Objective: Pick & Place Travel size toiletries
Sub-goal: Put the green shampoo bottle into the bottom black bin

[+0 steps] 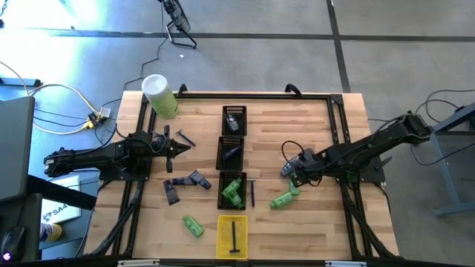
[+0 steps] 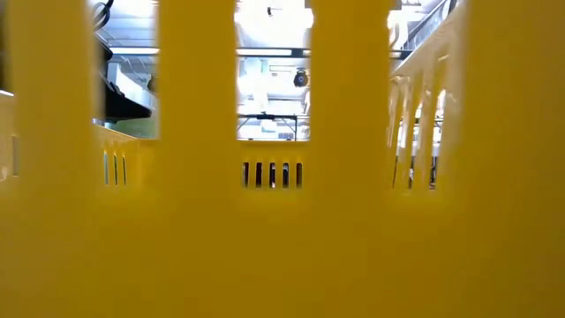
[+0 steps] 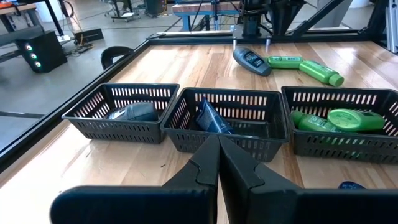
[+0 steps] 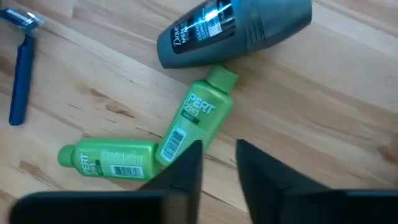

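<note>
The right gripper sits right of centre in the high view, above two green bottles and a grey-blue deodorant; its fingers stand slightly parted and hold nothing, their tips just above the nearer bottle. Whether they touch it cannot be told. The left gripper waits at left of centre, its fingers pressed together and empty. Three black trays run in a column down the centre: the upper holds one grey-blue piece, the middle one dark tube, the lower green bottles, number unclear. Below them a yellow tray holds one dark stick. Loose on the table are three green bottles in all, the third at lower left, plus purple-grey tubes left of centre, number unclear, and two blue razors.
</note>
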Motion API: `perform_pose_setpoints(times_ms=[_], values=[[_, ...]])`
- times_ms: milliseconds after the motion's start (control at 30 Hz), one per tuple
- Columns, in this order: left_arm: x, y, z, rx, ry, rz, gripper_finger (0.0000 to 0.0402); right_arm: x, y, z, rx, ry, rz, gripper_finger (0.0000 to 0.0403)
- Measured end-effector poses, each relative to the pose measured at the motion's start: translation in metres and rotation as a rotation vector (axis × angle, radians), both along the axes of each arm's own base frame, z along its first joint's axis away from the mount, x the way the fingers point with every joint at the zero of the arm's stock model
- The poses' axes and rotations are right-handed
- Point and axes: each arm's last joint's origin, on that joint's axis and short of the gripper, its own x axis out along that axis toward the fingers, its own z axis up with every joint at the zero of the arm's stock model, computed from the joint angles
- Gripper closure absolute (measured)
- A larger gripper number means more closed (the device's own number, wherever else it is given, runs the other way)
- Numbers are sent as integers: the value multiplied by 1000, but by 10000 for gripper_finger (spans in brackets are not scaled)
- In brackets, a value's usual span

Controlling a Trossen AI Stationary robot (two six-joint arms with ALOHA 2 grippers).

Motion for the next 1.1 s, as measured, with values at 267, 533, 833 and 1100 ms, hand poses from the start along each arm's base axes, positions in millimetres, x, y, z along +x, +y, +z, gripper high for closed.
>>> perform_pose_setpoints(times_ms=[267, 533, 833, 1100], values=[[0, 0, 0, 0, 0, 0, 396, 0, 0, 0, 7, -1, -28, 159], [0, 0, 0, 0, 0, 0, 396, 0, 1, 0, 9, -1, -14, 95], [0, 0, 0, 0, 0, 0, 396, 8, 2, 3, -59, -106, 84, 97], [0, 0, 0, 0, 0, 0, 396, 12, 2, -1, -79, -111, -45, 98]])
